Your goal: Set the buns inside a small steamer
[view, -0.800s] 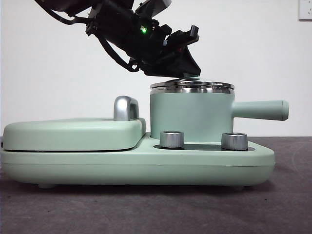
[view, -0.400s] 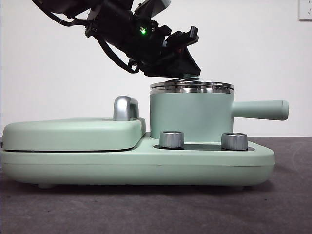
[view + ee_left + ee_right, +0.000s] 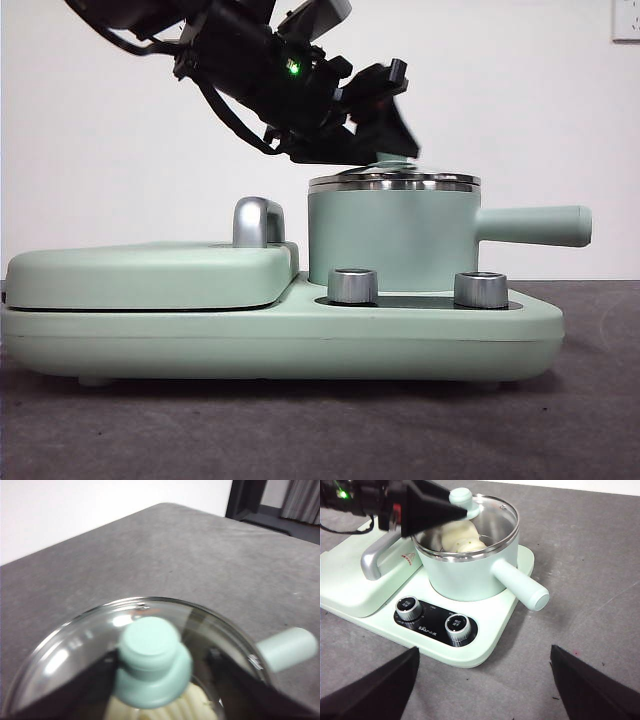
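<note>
The small steamer point(image 3: 390, 240) stands on the right half of a mint-green base; it also shows in the right wrist view point(image 3: 465, 577). My left gripper point(image 3: 385, 140) is opening around the green knob point(image 3: 152, 662) of the glass lid point(image 3: 95, 635). The lid lies about flat on the steel rim. Two cream-white buns point(image 3: 460, 537) lie inside the pot. The ridged bun point(image 3: 165, 711) shows through the glass. My right gripper point(image 3: 485, 650) is open and empty, hovering over the table in front of the base.
The flat hinged griddle point(image 3: 150, 275) with its chrome handle point(image 3: 258, 222) takes the base's left half. Two steel dials point(image 3: 352, 286) point(image 3: 481, 290) sit on the base's front. The steamer's straight handle point(image 3: 535, 226) sticks out to the right. Grey table lies all around.
My left gripper has opened a little around the knob. The lid now lies about flat on the rim.
</note>
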`<action>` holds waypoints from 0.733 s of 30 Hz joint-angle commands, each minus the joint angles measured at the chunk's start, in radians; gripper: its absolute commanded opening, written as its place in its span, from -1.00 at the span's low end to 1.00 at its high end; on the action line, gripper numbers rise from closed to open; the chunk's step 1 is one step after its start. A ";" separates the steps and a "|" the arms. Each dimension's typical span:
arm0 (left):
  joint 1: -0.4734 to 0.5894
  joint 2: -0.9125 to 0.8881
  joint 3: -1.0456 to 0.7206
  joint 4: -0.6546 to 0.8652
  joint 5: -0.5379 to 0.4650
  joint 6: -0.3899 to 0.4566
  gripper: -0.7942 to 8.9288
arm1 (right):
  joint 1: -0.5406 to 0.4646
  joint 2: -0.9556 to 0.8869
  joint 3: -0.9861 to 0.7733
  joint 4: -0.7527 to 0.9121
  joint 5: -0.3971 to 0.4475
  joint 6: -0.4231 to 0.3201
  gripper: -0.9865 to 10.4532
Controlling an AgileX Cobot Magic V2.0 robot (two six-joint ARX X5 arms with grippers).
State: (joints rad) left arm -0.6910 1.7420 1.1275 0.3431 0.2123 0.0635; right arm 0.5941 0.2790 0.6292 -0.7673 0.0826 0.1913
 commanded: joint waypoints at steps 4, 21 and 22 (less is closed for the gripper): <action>-0.007 -0.023 0.011 -0.015 -0.005 -0.040 -0.07 | 0.006 0.000 0.004 0.006 0.003 0.013 -0.12; 0.051 -0.522 0.010 -0.647 -0.005 -0.190 -0.07 | 0.006 0.008 0.005 0.022 -0.050 0.011 -0.12; 0.056 -0.541 0.008 -0.692 -0.005 -0.190 -0.07 | 0.006 0.015 0.005 0.029 -0.058 0.011 -0.12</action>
State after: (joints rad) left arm -0.6327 1.2003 1.1263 -0.3111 0.2077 -0.1108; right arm 0.5941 0.2829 0.6292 -0.7578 0.0311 0.1913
